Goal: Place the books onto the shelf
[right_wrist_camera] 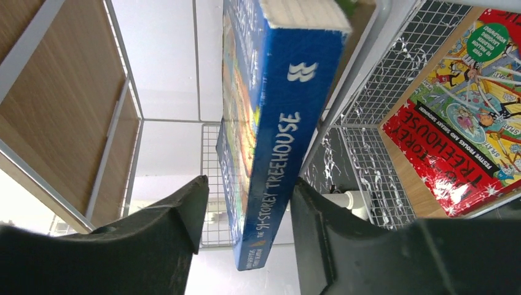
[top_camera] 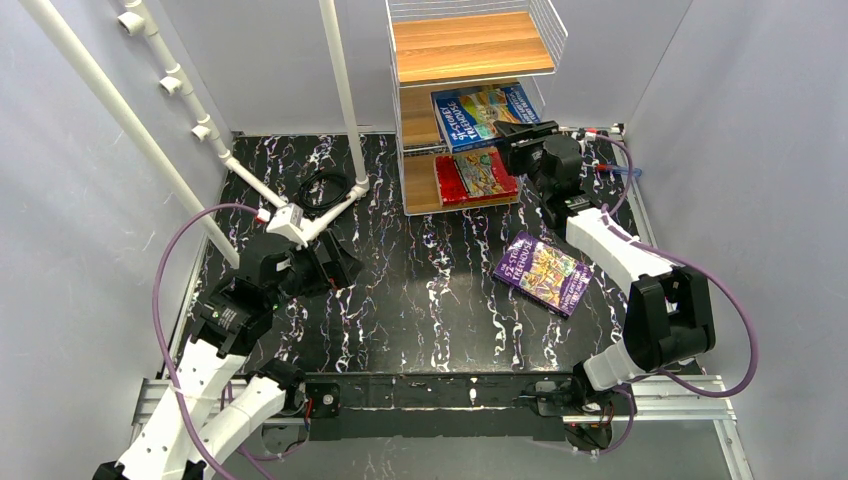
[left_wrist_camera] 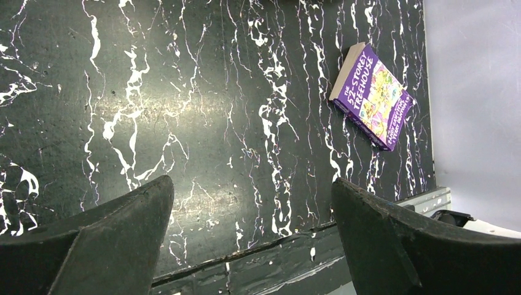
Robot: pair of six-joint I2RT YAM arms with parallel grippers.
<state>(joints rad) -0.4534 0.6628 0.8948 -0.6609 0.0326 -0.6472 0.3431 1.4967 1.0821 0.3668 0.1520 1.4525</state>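
The right gripper is straddling the blue book. Its wrist camera is showing one finger against the spine at 3 o'clock and the other just beside the cover at 9 o'clock with a sliver of light between. Whether the jaws are actually clamping the book I cannot tell. That view is also giving the spine lettering, "The 91-Storey Treehouse", which the top camera is not resolving.

The top camera is showing the book's place: it is lying cover-up on the middle board of the shelf, with the gripper at its 3 o'clock edge. The red book is resting on the lowest board, at 6 o'clock from the blue one.

The left gripper is hanging with its jaws spread wide and nothing between them, over the table at its 9 o'clock side. Its wrist camera is catching the purple book at 1 o'clock, lying flat. From above, that book is sitting at 4 o'clock from the table's middle, beside the right forearm. A white pipe frame is standing at 11 o'clock.
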